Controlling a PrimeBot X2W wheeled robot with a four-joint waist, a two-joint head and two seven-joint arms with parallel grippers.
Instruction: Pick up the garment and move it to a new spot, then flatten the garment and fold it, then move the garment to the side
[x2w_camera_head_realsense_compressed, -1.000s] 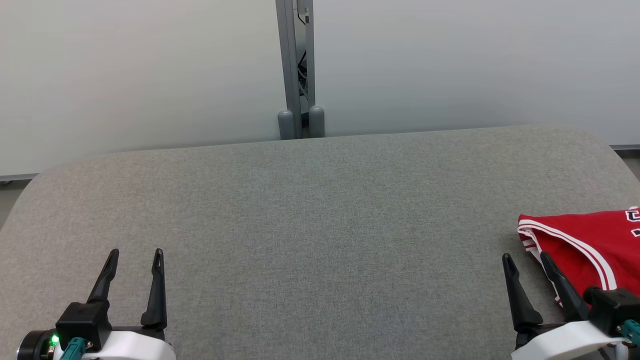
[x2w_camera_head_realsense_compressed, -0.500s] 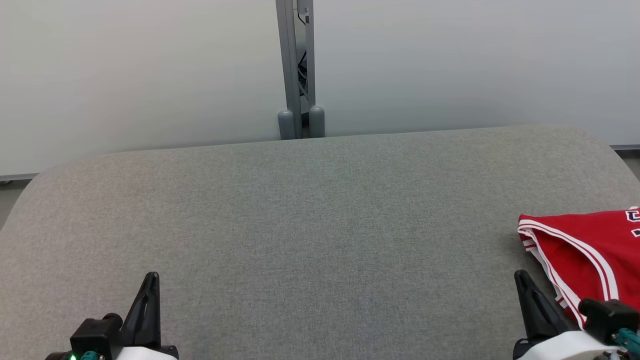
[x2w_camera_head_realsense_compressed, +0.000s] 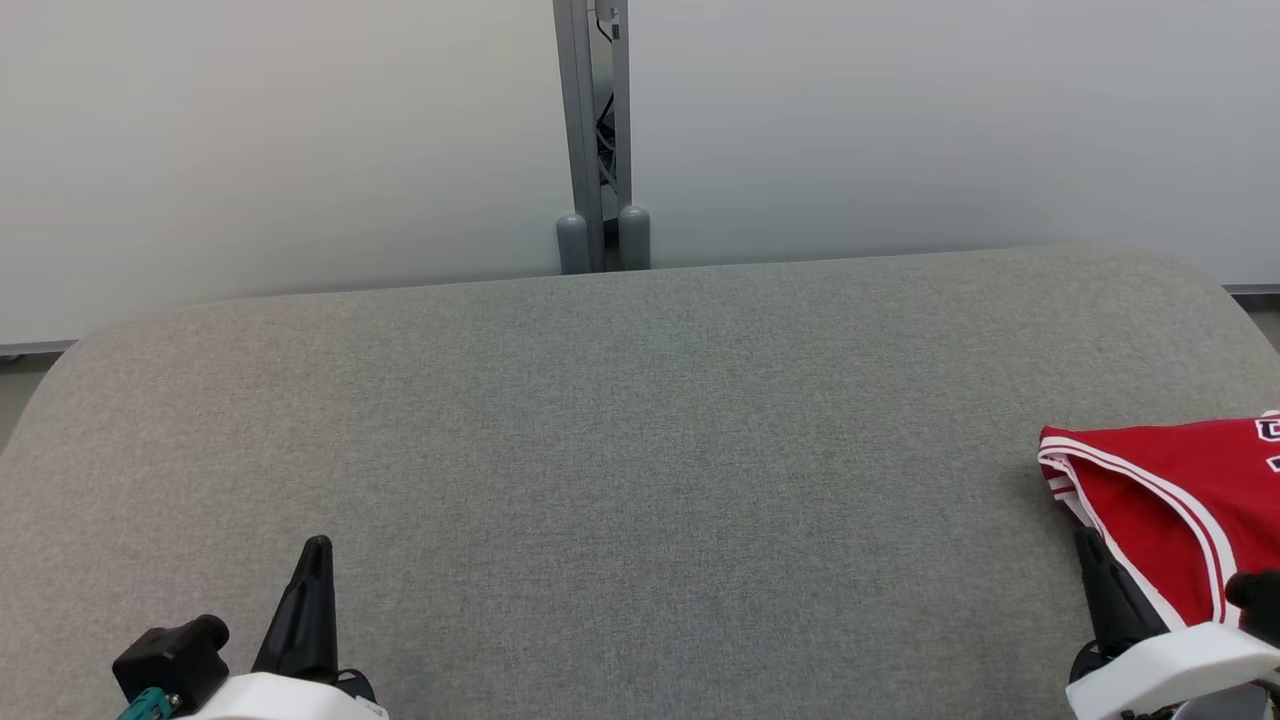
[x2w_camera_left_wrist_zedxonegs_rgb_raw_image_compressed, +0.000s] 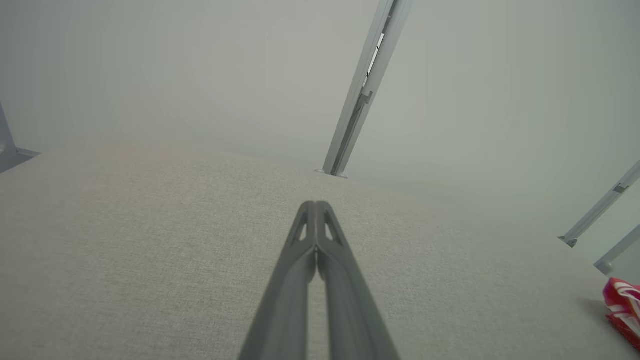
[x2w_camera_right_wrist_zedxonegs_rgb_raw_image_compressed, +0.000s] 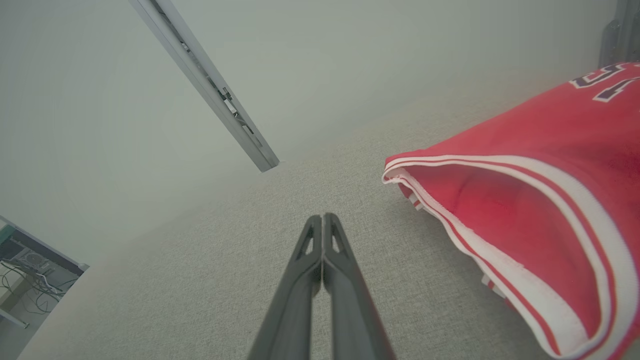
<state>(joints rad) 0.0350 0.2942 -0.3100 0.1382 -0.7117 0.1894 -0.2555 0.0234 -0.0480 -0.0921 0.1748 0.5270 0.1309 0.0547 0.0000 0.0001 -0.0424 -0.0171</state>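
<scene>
Grey fabric table (x2w_camera_head_realsense_compressed: 640, 400) before pale wall panels (x2w_camera_head_realsense_compressed: 300, 150); left pincer (x2w_camera_left_wrist_zedxonegs_rgb_raw_image_compressed: 316, 204), right pincer (x2w_camera_right_wrist_zedxonegs_rgb_raw_image_compressed: 322, 216) each pressed together.

Lab or office, pale partition panels (x2w_camera_head_realsense_compressed: 300, 150), grey metal post (x2w_camera_head_realsense_compressed: 580, 130), fabric-covered table (x2w_camera_head_realsense_compressed: 640, 450)

One red fabric garment with white striped trim (x2w_camera_head_realsense_compressed: 1160, 500) lies at the right edge of the one grey fabric-covered table (x2w_camera_head_realsense_compressed: 640, 450). Two grippers stand over the near edge: the left gripper (x2w_camera_head_realsense_compressed: 316, 556) toward the near left corner and the right gripper (x2w_camera_head_realsense_compressed: 1090, 552) toward the near right corner. Each has two long dark fingers (x2w_camera_left_wrist_zedxonegs_rgb_raw_image_compressed: 292, 285). Beyond the far edge stand two short grey rounded cylinders (x2w_camera_head_realsense_compressed: 572, 243), with one grey metal upright (x2w_camera_head_realsense_compressed: 590, 100) rising between them. Two pale wall panels (x2w_camera_head_realsense_compressed: 250, 150) flank that upright.
</scene>
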